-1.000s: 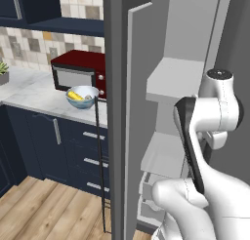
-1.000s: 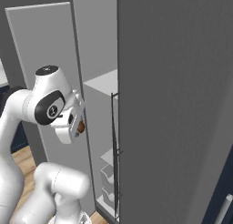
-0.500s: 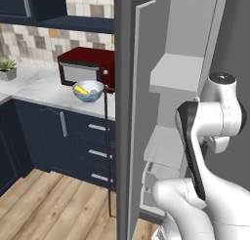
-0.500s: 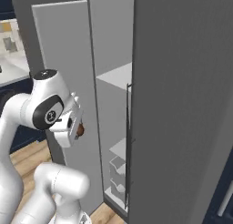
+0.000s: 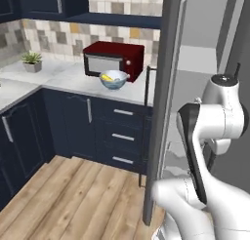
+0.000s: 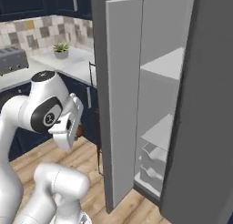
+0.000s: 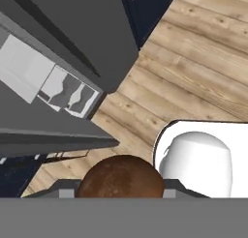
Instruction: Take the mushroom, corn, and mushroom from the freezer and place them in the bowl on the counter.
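A round brown mushroom sits between my fingers, and the gripper is shut on it, held low beside the open freezer door. The freezer stands open, showing pale shelves and lower drawers. The pale blue-grey bowl stands on the marbled counter in front of the dark red microwave. A yellow corn cob lies inside it. The gripper is well to the right of the bowl, on the far side of the freezer door.
A potted plant sits at the counter's back left and a toaster further along. Navy drawers with silver handles lie under the bowl. Wooden floor spreads in front of the cabinets.
Both base views have swung, so the base has moved: the counter, microwave and bowl now sit more central. The gripper still holds the mushroom in the same pose.
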Controlling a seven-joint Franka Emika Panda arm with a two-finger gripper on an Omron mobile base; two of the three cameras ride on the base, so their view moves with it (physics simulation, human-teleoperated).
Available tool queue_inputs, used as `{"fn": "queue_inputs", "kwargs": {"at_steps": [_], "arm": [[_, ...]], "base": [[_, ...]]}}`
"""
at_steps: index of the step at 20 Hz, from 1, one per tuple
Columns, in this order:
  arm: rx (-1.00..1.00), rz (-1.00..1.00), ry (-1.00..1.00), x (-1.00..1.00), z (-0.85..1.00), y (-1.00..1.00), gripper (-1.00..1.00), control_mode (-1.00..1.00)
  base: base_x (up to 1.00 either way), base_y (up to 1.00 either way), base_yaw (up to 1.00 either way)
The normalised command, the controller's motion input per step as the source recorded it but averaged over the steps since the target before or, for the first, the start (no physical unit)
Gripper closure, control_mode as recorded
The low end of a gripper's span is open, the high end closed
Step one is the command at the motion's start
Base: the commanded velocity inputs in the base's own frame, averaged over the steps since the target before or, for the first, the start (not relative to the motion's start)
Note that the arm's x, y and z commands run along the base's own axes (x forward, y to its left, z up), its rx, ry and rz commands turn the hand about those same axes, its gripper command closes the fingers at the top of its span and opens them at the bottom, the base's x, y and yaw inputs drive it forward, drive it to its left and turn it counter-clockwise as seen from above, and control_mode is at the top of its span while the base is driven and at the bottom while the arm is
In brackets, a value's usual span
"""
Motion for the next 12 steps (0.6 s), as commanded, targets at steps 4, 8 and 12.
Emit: {"fn": "queue_inputs", "kwargs": {"at_steps": [4,8,12], "arm": [[0.00,0.00,0.00,0.00,0.00,0.00,1.00,1.00],[0.00,0.00,0.00,0.00,0.00,0.00,1.00,1.00],[0.00,0.00,0.00,0.00,0.00,0.00,1.00,1.00]], "base": [[0.00,1.00,-0.11],[0.04,1.00,-0.15],[0.29,1.00,-0.25]]}}
